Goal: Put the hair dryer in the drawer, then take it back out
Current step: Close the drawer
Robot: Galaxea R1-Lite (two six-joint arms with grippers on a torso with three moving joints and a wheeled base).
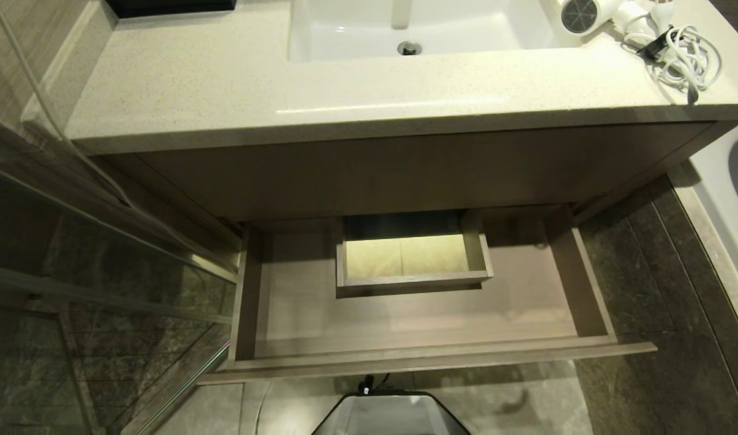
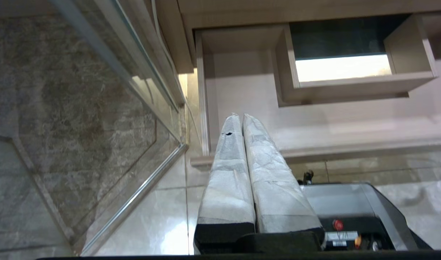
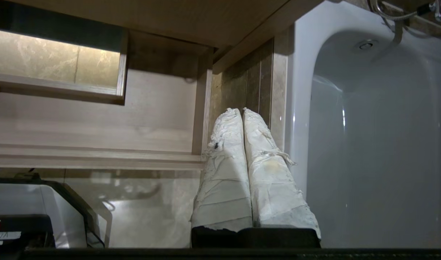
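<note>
Drawer: the drawer (image 1: 417, 314) stands pulled out under the vanity, nothing lying on its pale wood floor; a boxed cutout (image 1: 412, 257) sits at the middle of its back, showing lit tile through it.
Dryer: the hair dryer (image 1: 592, 13) lies on the countertop (image 1: 223, 78) at the far right, just beside the sink (image 1: 417, 27), its dark grille facing the sink.
Cord: the white cord (image 1: 686, 54) is bundled in loose loops on the counter just right of the dryer, well apart from the drawer.
Left gripper: the left gripper (image 2: 241, 117) has its two white-wrapped fingers pressed together, holding nothing, tips over the drawer's left front corner.
Right gripper: the right gripper (image 3: 241, 111) is likewise closed and empty, tips near the drawer's right side wall with the bathtub (image 3: 368, 144) just beyond.
Surroundings: a glass shower panel (image 1: 72, 290) stands to the left of the vanity; the robot's base (image 1: 390, 414) shows on the tiled floor below the drawer front.
Head view: neither arm shows in it.
</note>
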